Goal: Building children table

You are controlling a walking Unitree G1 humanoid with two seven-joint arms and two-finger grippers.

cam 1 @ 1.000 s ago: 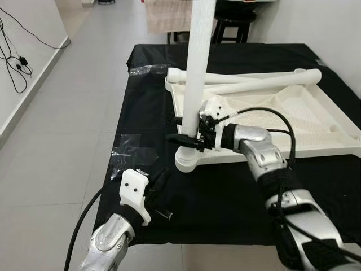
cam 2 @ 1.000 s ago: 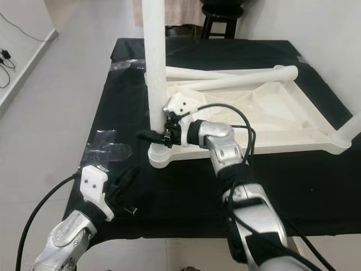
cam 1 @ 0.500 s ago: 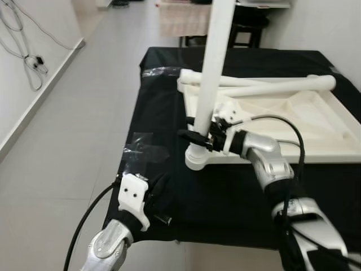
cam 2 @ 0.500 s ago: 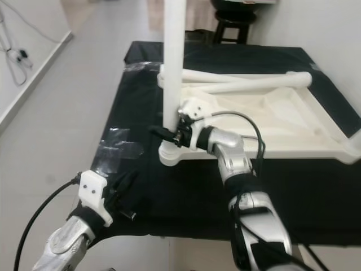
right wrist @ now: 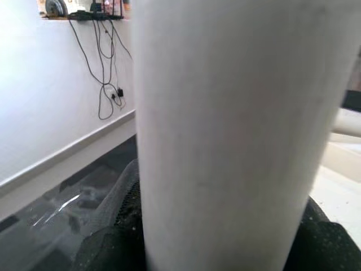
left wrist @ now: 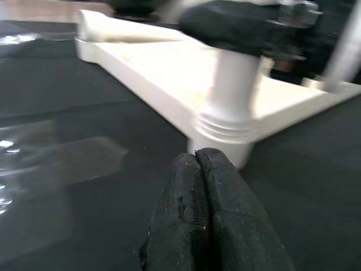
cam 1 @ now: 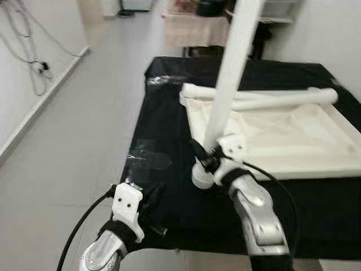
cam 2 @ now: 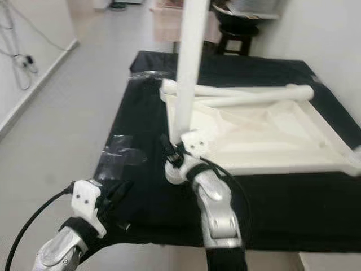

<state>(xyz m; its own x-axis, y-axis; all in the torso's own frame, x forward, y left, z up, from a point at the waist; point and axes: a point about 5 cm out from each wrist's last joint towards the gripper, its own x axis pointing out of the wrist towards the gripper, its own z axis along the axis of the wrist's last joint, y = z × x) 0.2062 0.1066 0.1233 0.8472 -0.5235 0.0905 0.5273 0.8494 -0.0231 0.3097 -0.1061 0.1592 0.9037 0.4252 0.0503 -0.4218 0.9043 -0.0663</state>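
Observation:
The white children's table top [cam 1: 293, 135] lies upside down on a black-covered table [cam 1: 169, 130]. A white table leg [cam 1: 228, 79] stands in the near left corner socket [cam 1: 202, 178], leaning slightly. My right gripper [cam 1: 204, 158] is shut on the leg just above the socket; the leg [right wrist: 225, 135] sits between black fingers [right wrist: 121, 226]. My left gripper [cam 1: 155, 197] hovers shut, holding nothing, over the cloth's near left edge, with its fingertips [left wrist: 197, 164] pointing at the socket. Two loose legs [cam 1: 271, 100] lie across the far side of the table top.
Clear plastic wrap [cam 1: 149, 161] lies on the cloth left of the socket, and more [cam 1: 163, 79] at the far left corner. A dark stool [cam 2: 234, 22] stands behind the table. Cables [cam 1: 34, 68] hang on the left wall. Open grey floor [cam 1: 73, 124] lies to the left.
The camera has shifted. My right forearm now reaches the leg from below instead of from the right, still gripping it. The leg looks more tilted. The left gripper stays low and shut.

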